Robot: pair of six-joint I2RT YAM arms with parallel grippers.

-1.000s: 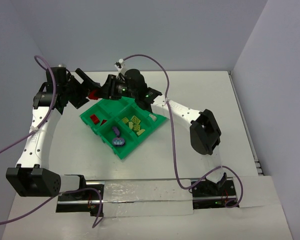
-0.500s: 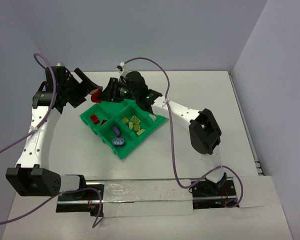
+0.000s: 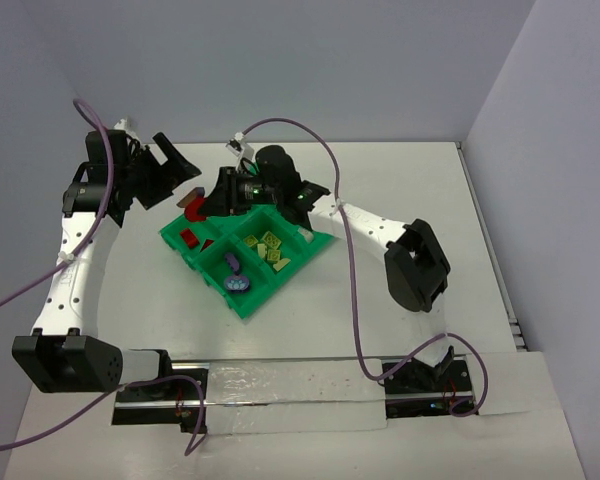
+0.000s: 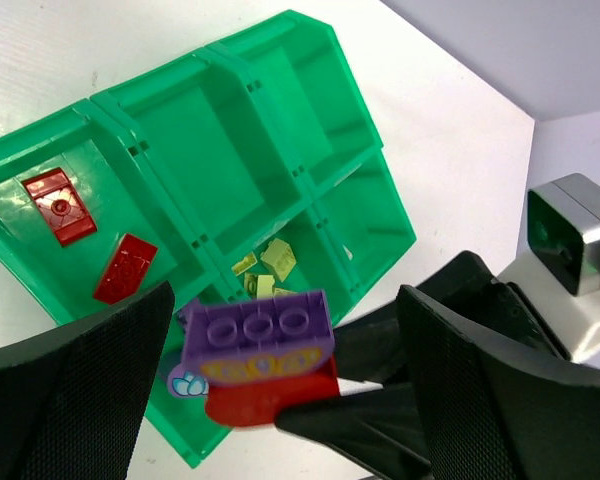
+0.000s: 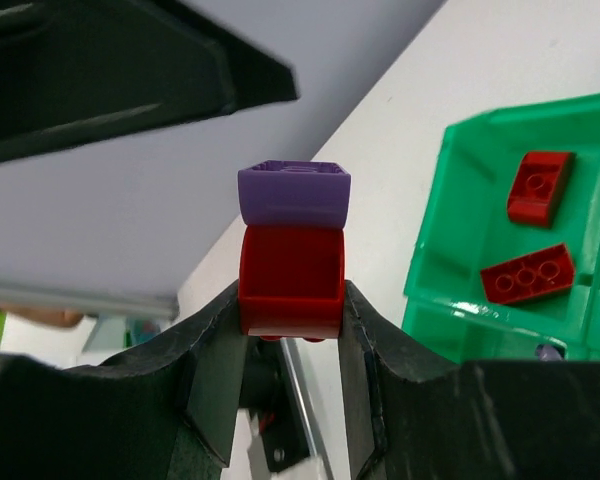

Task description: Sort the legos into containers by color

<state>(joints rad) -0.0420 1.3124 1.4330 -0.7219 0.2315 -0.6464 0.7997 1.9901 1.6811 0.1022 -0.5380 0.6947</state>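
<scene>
My right gripper (image 5: 290, 300) is shut on a red lego (image 5: 290, 280) with a purple lego (image 5: 295, 195) stuck on top. It holds the pair in the air beyond the far left corner of the green tray (image 3: 325, 240). The top view shows the red lego (image 3: 193, 203) at the right gripper (image 3: 205, 203). My left gripper (image 3: 175, 172) is open and empty, just up and left of the pair. In the left wrist view the purple lego (image 4: 258, 330) and red lego (image 4: 270, 395) hang between my wide-open fingers (image 4: 70, 390), touching neither.
The tray's bins hold two red legos (image 3: 190, 238), several yellow-green legos (image 3: 268, 248), purple pieces (image 3: 236, 280) and a small white piece (image 3: 305, 235). The far bins (image 4: 210, 150) hold nothing. The right arm's elbow (image 3: 415, 265) hangs right of the tray.
My left gripper has barely moved. My right gripper has moved slightly down with the pair.
</scene>
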